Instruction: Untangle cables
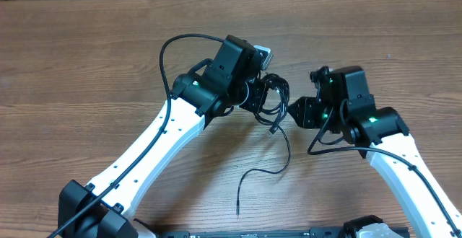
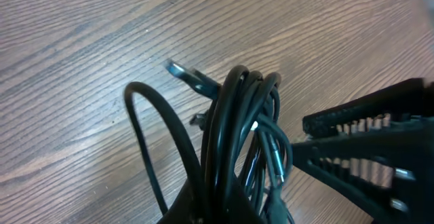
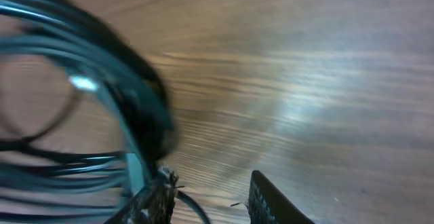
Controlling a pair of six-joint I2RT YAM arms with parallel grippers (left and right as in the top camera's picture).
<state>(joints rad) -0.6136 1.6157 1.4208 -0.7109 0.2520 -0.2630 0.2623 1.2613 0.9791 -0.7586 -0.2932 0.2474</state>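
The cables point(image 1: 274, 94) are a bundle of thin black looped cords at the table's middle. My left gripper point(image 1: 261, 94) is shut on the bundle, which rises out of its jaws point(image 2: 230, 214) in the left wrist view as cables point(image 2: 234, 115) with a silvery plug point(image 2: 182, 70) at the far side. One loose tail point(image 1: 285, 151) trails toward me on the wood. My right gripper point(image 1: 294, 112) stands just right of the bundle, its jaws apart point(image 3: 210, 200). The blurred cables point(image 3: 135, 108) lie by its left finger, and a thin strand runs close to that finger.
Brown wood-grain table point(image 1: 86, 65) all around. The right gripper's ribbed fingers point(image 2: 366, 112) show at the right of the left wrist view, close to the bundle. Thicker black wires run along both white arms point(image 1: 159, 137).
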